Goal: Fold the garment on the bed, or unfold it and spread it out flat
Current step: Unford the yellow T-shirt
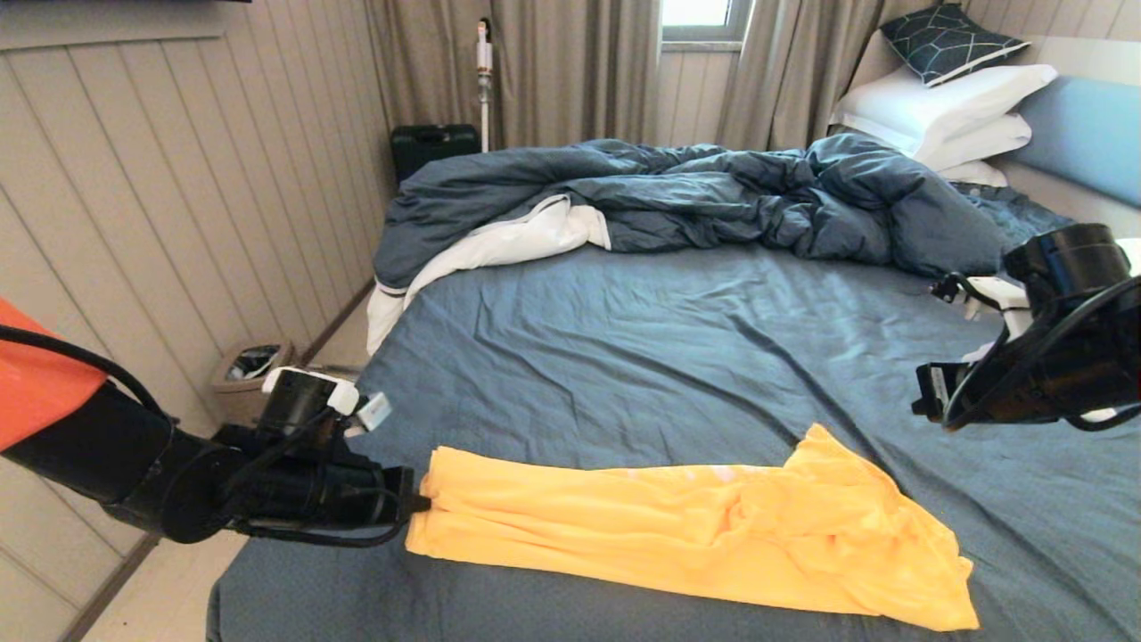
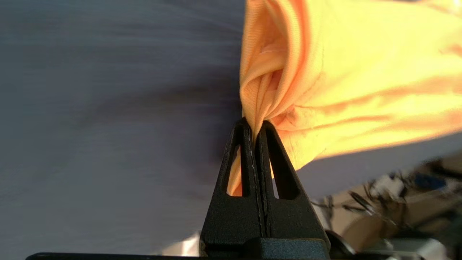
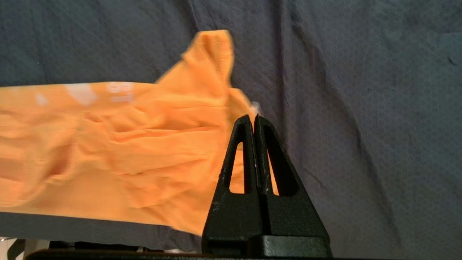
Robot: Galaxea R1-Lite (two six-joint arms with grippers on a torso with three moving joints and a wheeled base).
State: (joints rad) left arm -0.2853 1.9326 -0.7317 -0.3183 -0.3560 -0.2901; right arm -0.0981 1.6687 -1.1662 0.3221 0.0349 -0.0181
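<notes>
The yellow garment (image 1: 695, 535) lies as a long rumpled band across the near part of the bed (image 1: 669, 339), one sleeve corner poking up near its right end. My left gripper (image 1: 419, 504) is at the band's left end, level with the sheet. In the left wrist view this gripper (image 2: 255, 122) is shut on a bunched fold of the garment (image 2: 343, 72). My right gripper (image 1: 923, 401) hangs above the bed's right side, off the cloth. In the right wrist view it (image 3: 252, 117) is shut and empty, with the garment (image 3: 126, 144) below and beside it.
A rumpled dark blue duvet (image 1: 713, 192) is heaped across the far part of the bed. White pillows (image 1: 945, 111), a dark patterned cushion (image 1: 949, 40) and the blue headboard (image 1: 1087, 134) are far right. A waste bin (image 1: 250, 374) stands on the floor by the left wall.
</notes>
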